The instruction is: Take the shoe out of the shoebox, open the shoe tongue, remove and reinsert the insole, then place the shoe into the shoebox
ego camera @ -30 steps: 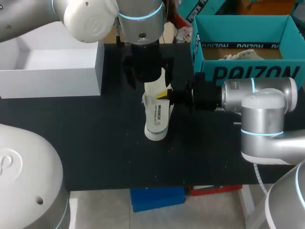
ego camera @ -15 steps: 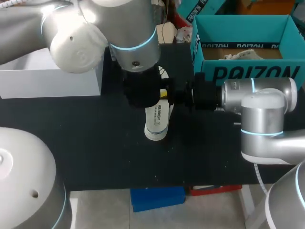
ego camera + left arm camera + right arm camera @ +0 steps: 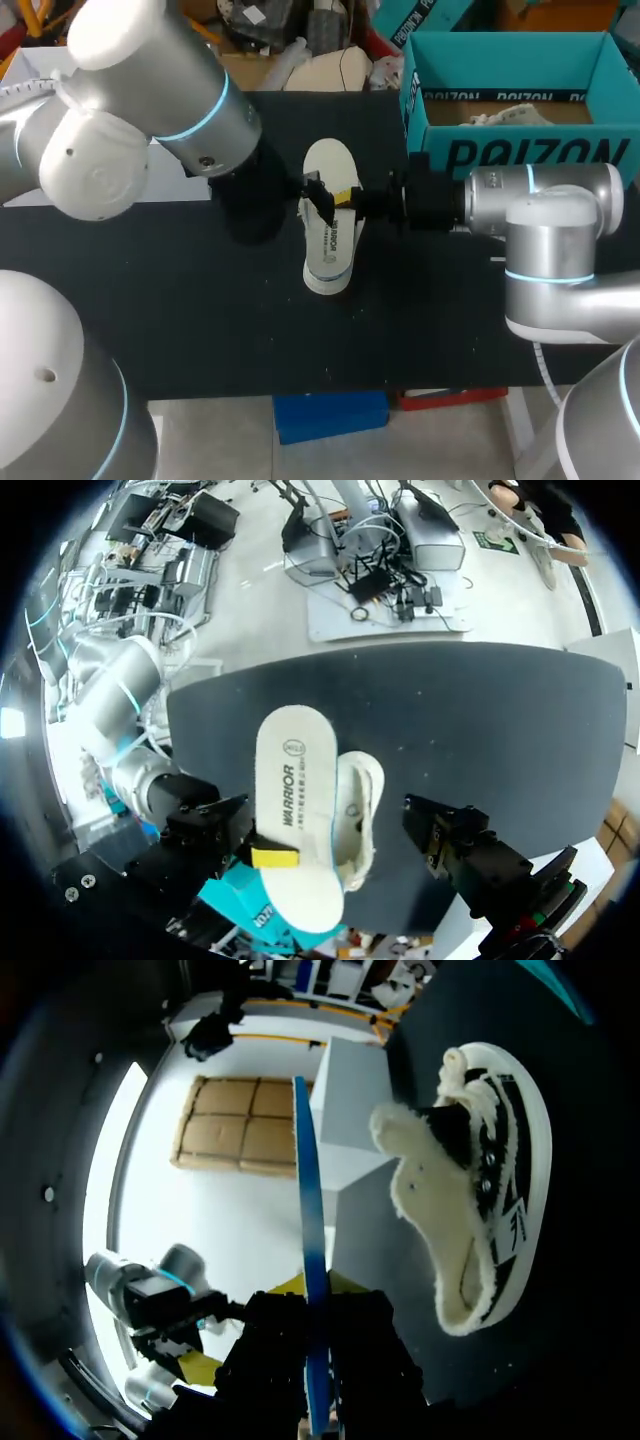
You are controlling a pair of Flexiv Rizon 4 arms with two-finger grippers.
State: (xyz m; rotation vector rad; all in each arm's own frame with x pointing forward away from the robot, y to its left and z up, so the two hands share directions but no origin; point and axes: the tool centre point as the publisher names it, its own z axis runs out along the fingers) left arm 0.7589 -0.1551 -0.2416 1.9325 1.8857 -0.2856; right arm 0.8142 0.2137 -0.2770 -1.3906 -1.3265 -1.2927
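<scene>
Our right gripper (image 3: 348, 197), at the insole's (image 3: 335, 245) 3 o'clock, is clamped on it; the shoe (image 3: 470, 1190) lies just beside. Left gripper (image 3: 315, 192), at 9 o'clock: it is open and empty.

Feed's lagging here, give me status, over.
Right end effector shut on insole. Left end effector beside shoe. Shoe on table, outside shoebox. Nothing blocking.

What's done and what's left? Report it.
Done: the shoe is out of the shoebox on the table, insole pulled out. In hand: the right gripper has its jaws shut on the insole beside the shoe. Left: reinsert it, then put the shoe in the shoebox.
</scene>
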